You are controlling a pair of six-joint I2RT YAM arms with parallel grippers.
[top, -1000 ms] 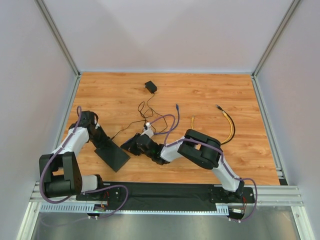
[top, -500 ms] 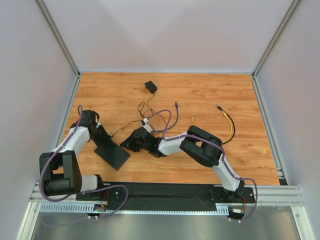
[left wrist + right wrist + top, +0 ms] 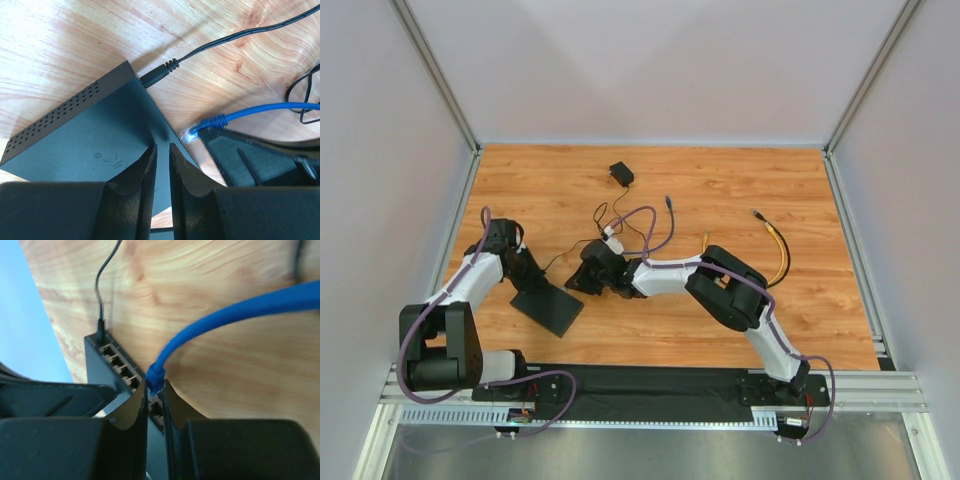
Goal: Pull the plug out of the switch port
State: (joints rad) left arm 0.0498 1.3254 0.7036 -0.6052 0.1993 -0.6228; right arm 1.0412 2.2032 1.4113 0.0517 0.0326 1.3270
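The switch (image 3: 548, 308) is a flat matte-black box lying at the front left. Its row of sockets (image 3: 119, 368) shows in the right wrist view. My left gripper (image 3: 527, 279) has its fingers nearly together and sits over the top of the switch (image 3: 85, 135), with nothing between the fingers. My right gripper (image 3: 156, 387) is shut on the blue plug (image 3: 154, 378). The plug's clear tip (image 3: 189, 133) sits just off the socket edge. I cannot tell if it still touches a port.
A thin black power lead (image 3: 165, 70) is plugged into the switch's corner and runs to a small black adapter block (image 3: 621, 173) at the back. The blue cable (image 3: 645, 222) loops behind the right gripper. A yellow cable (image 3: 780, 250) lies to the right.
My right gripper has barely moved and still holds the plug at the switch's socket edge. My left gripper stays on the switch, which has barely shifted.
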